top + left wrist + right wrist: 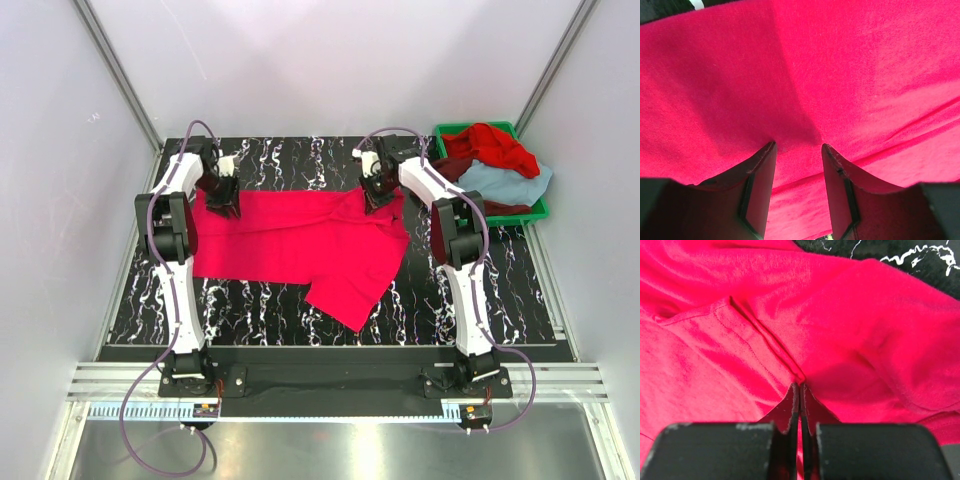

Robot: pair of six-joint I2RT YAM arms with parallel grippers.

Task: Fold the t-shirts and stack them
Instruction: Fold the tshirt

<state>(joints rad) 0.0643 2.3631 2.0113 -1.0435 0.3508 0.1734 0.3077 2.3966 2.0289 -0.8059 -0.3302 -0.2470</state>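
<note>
Early stage: my right gripper (799, 385), jaws closed, pinches the flat crimson-pink t-shirt (300, 245) near the far edge, my left gripper (798, 144) presses on it part open, nothing folded or stacked, the other t-shirts (495, 160) heaped in the bin (450, 128) at the far right corner

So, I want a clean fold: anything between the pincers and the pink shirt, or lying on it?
Nothing visible. The right pincer is shut on the far edge of the pink shirt, the left pincer open against it; the green bin sits apart.
</note>
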